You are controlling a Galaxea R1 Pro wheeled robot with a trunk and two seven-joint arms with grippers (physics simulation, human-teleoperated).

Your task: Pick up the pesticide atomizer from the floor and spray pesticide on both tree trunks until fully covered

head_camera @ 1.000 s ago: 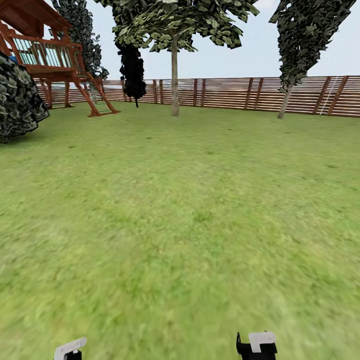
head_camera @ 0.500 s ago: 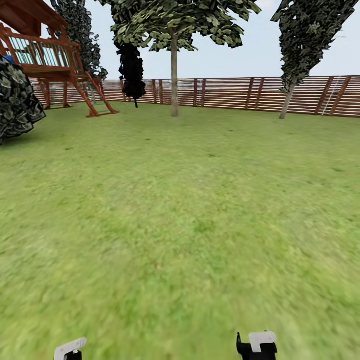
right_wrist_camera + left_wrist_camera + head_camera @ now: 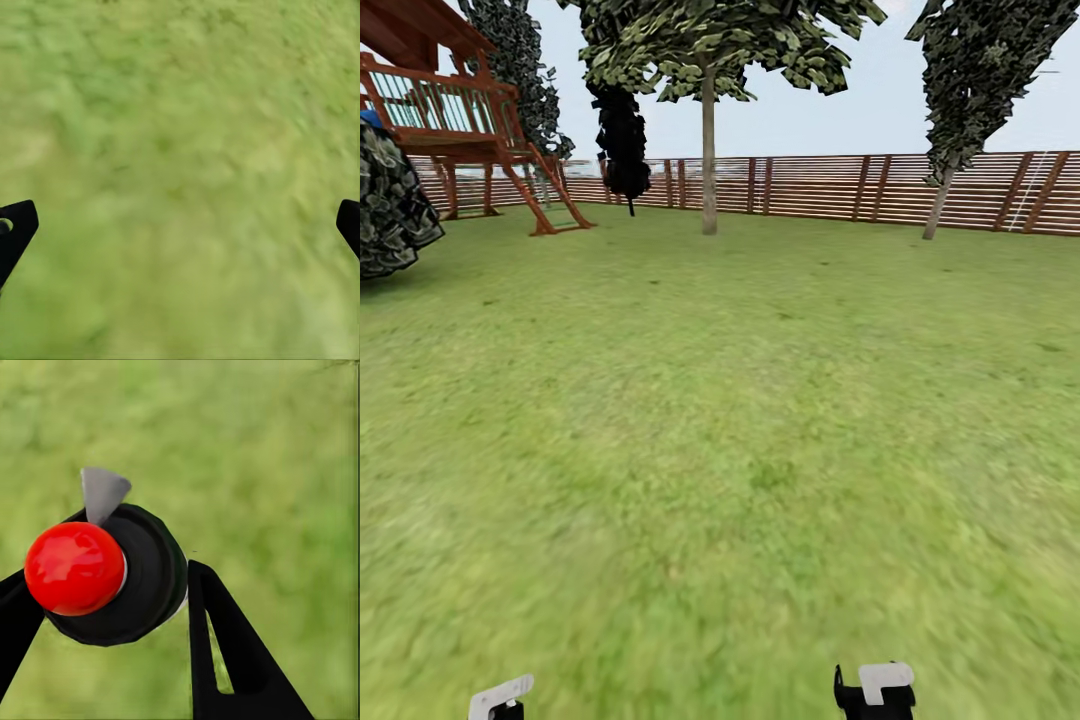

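The head view looks across the garden's grass floor (image 3: 740,420) toward a brown horizontal-slat fence (image 3: 830,185) at its far edge. Just in front of the fence stands a tree with a straight, pale trunk (image 3: 708,160), its leaves only high up. A second leafy tree (image 3: 972,70), with a thinner, leaning trunk, stands near the far right stretch of the fence. A black narrow tree (image 3: 622,140) stands left of the pale trunk, by the fence. Toward the far left corner is a reddish wooden play structure (image 3: 455,110) with a ladder, and a dark leafy shrub (image 3: 390,205) sits at the left edge of the lawn.

At the near edge of the head view, the white tops of both arms show above the grass, well apart from each other.

In the left wrist view, the left claw (image 3: 112,600) is clenched around the pesticide atomizer (image 3: 124,574): a black round body with a glossy red cap (image 3: 75,568) and a grey pointed nozzle (image 3: 101,493), held between the black fingers (image 3: 225,652) above blurred grass.

In the right wrist view, the right claw (image 3: 180,229) is released, its two black fingertips (image 3: 16,229) spread wide with only grass between them.
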